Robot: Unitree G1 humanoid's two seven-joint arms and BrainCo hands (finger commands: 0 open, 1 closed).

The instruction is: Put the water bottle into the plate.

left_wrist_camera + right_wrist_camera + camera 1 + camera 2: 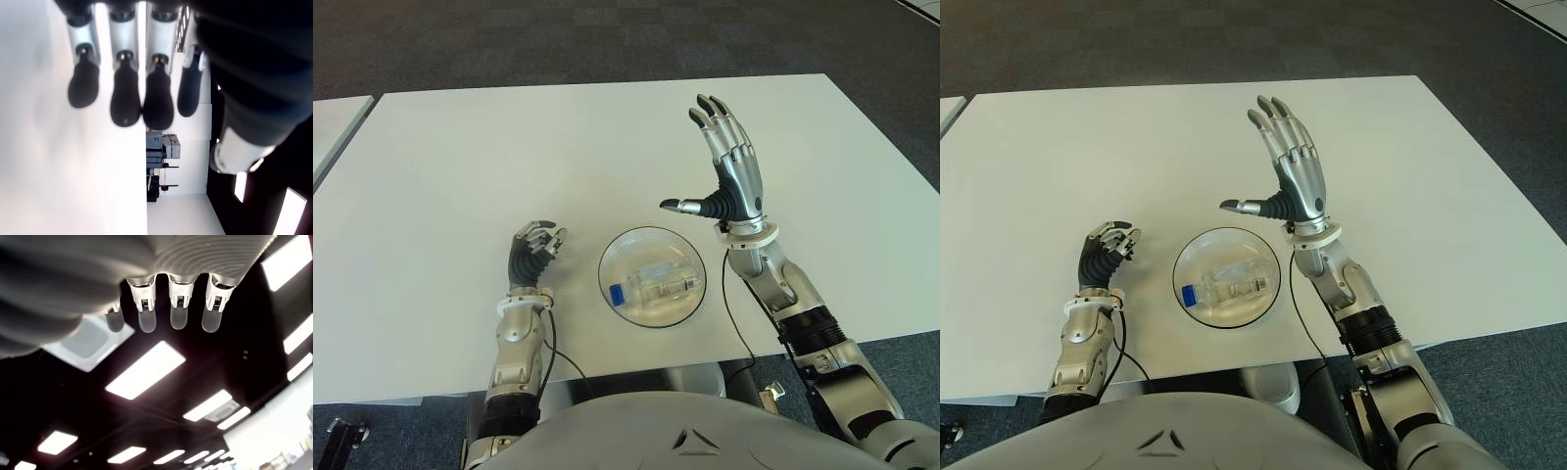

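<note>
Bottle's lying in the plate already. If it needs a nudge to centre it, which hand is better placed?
Probably right. The right hand is raised open just beyond the plate, holding nothing. The left hand sits curled left of it. The water bottle lies toward the right hand's side.

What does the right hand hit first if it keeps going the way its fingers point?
Likely nothing: the right hand is open, raised, pointing mostly upward, away from the table. Height is unclear.

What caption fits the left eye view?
Water bottle lies in the plate; open right hand raised beyond it, curled left hand left of it.
</note>
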